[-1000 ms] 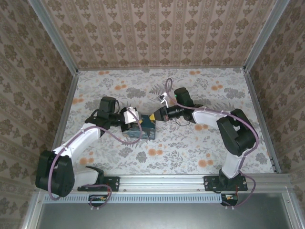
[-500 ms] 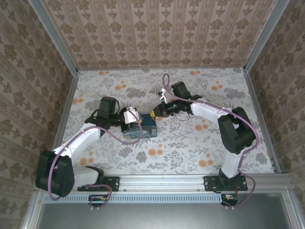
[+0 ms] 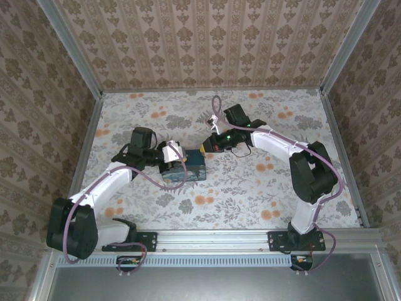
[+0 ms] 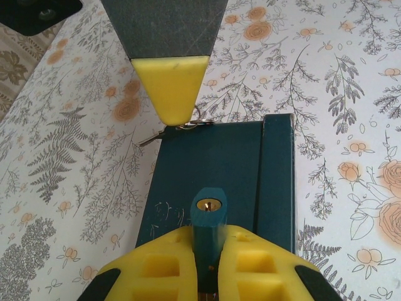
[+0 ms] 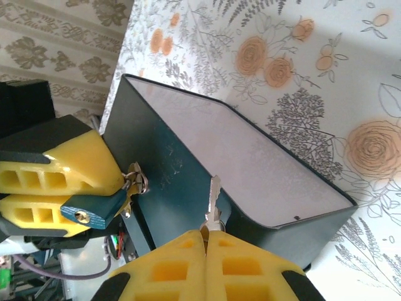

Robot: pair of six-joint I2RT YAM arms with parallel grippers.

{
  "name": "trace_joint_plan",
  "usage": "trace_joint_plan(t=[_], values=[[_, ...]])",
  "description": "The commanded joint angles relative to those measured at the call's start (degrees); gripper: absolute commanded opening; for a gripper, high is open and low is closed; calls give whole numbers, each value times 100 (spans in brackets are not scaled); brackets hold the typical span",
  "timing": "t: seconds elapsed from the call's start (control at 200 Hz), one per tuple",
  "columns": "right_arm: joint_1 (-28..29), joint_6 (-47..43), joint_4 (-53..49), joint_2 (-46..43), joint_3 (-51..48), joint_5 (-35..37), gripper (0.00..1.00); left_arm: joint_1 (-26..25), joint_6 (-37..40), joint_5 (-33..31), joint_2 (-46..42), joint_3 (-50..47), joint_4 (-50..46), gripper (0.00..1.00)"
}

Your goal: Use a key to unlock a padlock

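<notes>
Now the left claw pinches the padlock, keyhole exposed; the right claw, pinching the key, should line its blade squarely with the keyhole before pushing.

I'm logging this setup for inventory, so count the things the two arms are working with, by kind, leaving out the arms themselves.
padlock: 1
key: 1
box: 1
total: 3
</notes>
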Motion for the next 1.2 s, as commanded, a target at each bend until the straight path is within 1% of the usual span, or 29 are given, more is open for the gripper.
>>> trace_joint_plan(t=[0.0,0.11,0.225,0.27,0.395,0.455,0.525,0.63,0.77,1.025,1.19], values=[[170,41,-470,60,335,562,4,-39,107,108,-188,-44,83,0],[322,-50,-828,135,608,958,4,-48,111,100,-210,-49,73,0],[397,-116,-1007,223,787,1141,4,-49,111,82,-266,-62,72,0],[415,-130,-1007,224,809,1107,4,-48,103,66,-276,-62,72,0],[414,-161,-979,184,761,733,2,-49,104,42,-298,-79,72,0],[412,-201,-1007,208,780,702,2,-48,115,38,-307,-77,72,0],[424,-265,-1296,219,841,879,5,-48,120,29,-315,-72,68,0],[464,-334,-1450,196,907,1245,13,-48,116,22,-333,-80,64,0],[521,-333,-1515,228,991,1510,15,-52,119,29,-325,-81,64,0],[570,-357,-1504,239,1084,1572,15,-52,119,20,-313,-88,64,0],[626,-447,-1594,229,1097,1734,11,-48,122,11,-324,-89,64,0]])
